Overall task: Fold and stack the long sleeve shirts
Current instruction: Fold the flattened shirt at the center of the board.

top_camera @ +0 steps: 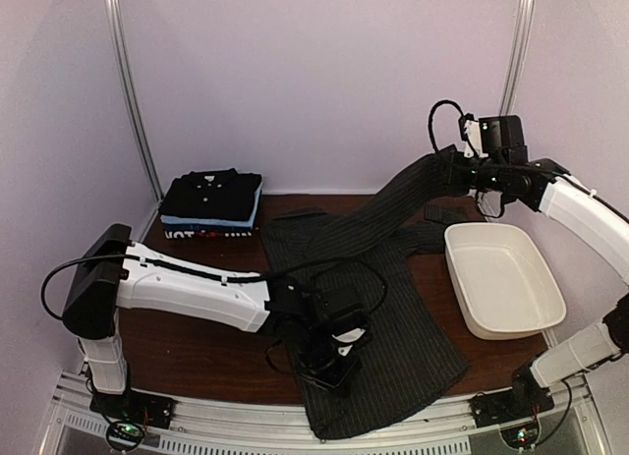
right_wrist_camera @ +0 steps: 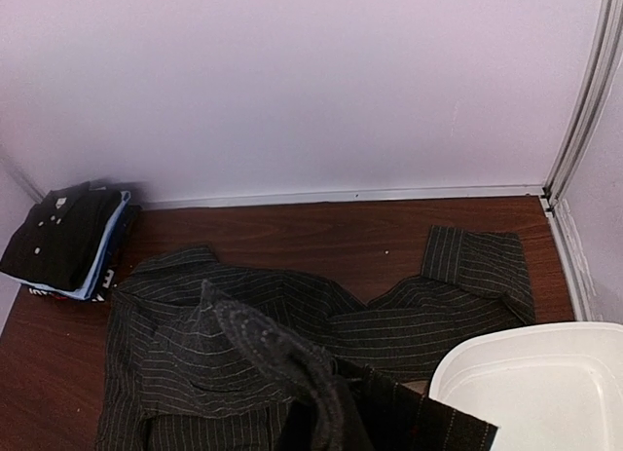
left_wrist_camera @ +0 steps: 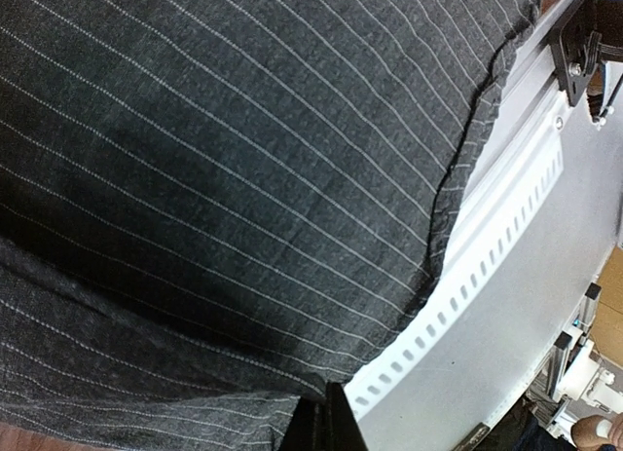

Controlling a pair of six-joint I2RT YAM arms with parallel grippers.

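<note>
A charcoal pinstriped shirt (top_camera: 403, 317) lies spread on the brown table, its hem hanging over the front rail. My right gripper (top_camera: 464, 170) is raised at the back right and shut on one sleeve (top_camera: 393, 207), which stretches up from the shirt's body. In the right wrist view the bunched sleeve (right_wrist_camera: 282, 354) leaves my right gripper (right_wrist_camera: 321, 427). My left gripper (top_camera: 332, 362) is low on the shirt's front part. In the left wrist view it (left_wrist_camera: 326, 427) is shut on a fold of the pinstriped cloth (left_wrist_camera: 243, 159). A stack of folded black and light blue shirts (top_camera: 211, 201) sits at the back left.
A white plastic tub (top_camera: 503, 278) stands at the right, next to the shirt; it also shows in the right wrist view (right_wrist_camera: 545, 383). The shirt's other sleeve cuff (right_wrist_camera: 477, 261) lies near the back wall. The metal rail (left_wrist_camera: 506, 276) runs along the table's front edge.
</note>
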